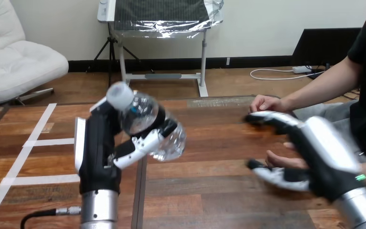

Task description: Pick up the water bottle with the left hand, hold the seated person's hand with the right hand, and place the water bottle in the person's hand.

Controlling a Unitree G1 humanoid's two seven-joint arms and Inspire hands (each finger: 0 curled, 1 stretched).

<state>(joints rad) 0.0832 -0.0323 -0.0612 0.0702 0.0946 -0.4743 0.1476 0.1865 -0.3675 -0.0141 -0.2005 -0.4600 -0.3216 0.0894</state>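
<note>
L hand: the left hand (100,143) is clenched round the water bottle (147,124), raised above the table (209,191), left of centre.
Bottle: clear plastic, tilted, white cap (119,94) pointing up-left; how much water is inside, cannot tell.
R hand: the right hand (307,143) has its fingers stretched out and thumb low, grasping nothing that I can see.
Person: the person's lower hand (282,160) lies btw. that thumb and fingers, touching or not I cannot tell; the person's upper hand (265,102) is a loose fist just beyond.
Step in hand (judgement): right hand should close on the person's lower hand before the bottle goes across.
To do it well: close gently, support from below; bring bottle over w/ cap away from the right hand; release only when it rests in the palm.
Risk: thin bottle may slip or crush.
Surface: smooth wood planks, dark seam (142,191) near L arm, white tape lines (38,142) at left.
Room to move: bare wood btw. bottle and person's hands.
</note>
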